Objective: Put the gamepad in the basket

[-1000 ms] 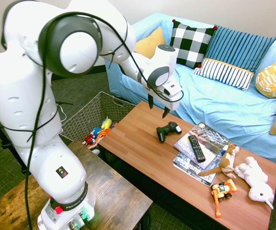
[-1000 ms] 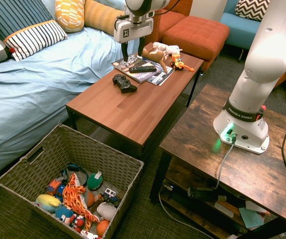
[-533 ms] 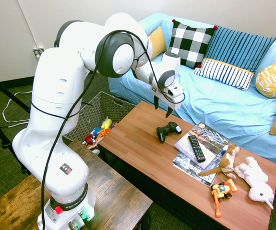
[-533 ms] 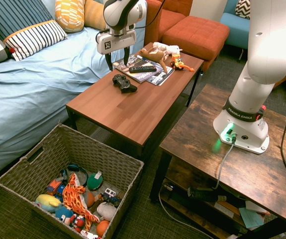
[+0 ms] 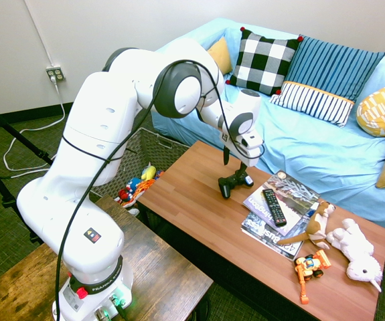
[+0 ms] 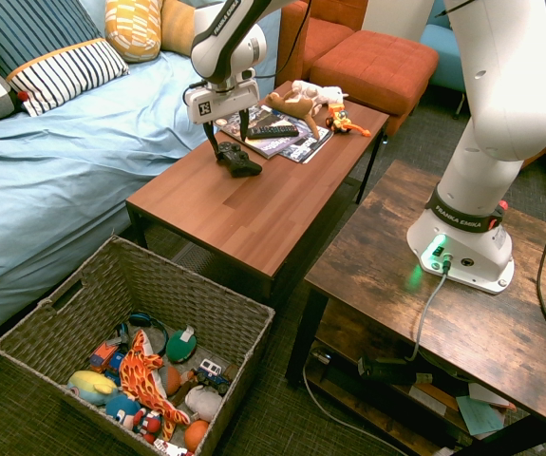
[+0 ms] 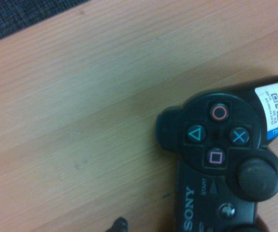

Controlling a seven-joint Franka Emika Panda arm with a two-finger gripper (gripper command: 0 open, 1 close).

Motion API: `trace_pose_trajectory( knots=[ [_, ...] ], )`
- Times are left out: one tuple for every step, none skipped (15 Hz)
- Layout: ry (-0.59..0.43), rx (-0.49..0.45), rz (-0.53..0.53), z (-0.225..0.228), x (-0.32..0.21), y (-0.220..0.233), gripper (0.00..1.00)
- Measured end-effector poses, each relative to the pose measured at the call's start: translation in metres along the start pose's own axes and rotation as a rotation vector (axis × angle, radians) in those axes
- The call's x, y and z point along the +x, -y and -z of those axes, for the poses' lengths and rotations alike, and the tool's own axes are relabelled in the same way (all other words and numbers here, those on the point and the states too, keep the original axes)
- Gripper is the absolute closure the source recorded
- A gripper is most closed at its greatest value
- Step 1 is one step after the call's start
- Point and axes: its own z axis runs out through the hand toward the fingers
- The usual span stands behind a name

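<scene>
The black gamepad lies on the wooden coffee table, near the edge facing the sofa. My gripper stands open and points straight down, right over the gamepad, still some way above the tabletop. The wrist view shows the gamepad close up, with its coloured buttons, one thumbstick and a white sticker. The woven basket sits on the floor at the table's end, holding several toys.
A black remote lies on magazines beside the gamepad. Plush animals and an orange toy crowd the table's far end. The blue sofa with pillows runs along the table. A dark wooden table bears the arm.
The gripper has come down from well above the table and shifted over the gamepad, so its fingers now hang above it. It has stayed open. The gamepad has not moved.
</scene>
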Motion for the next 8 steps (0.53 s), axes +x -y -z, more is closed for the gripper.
trace_pose_trajectory(
  knots=[
    [0.006,-0.008,-0.012,-0.009,0.006,0.0,0.0],
    [0.015,-0.012,-0.024,-0.018,0.011,0.0,0.0],
    [0.021,-0.018,-0.032,-0.025,0.015,0.001,0.0],
    [0.028,-0.024,-0.039,-0.03,0.019,0.003,0.0],
    [0.036,-0.03,-0.045,-0.034,0.021,0.005,0.0],
    [0.041,-0.034,-0.048,-0.037,0.023,0.006,0.0],
    [0.045,-0.039,-0.051,-0.041,0.025,0.006,0.0],
    [0.049,-0.042,-0.053,-0.045,0.026,0.006,0.0]
  ],
)
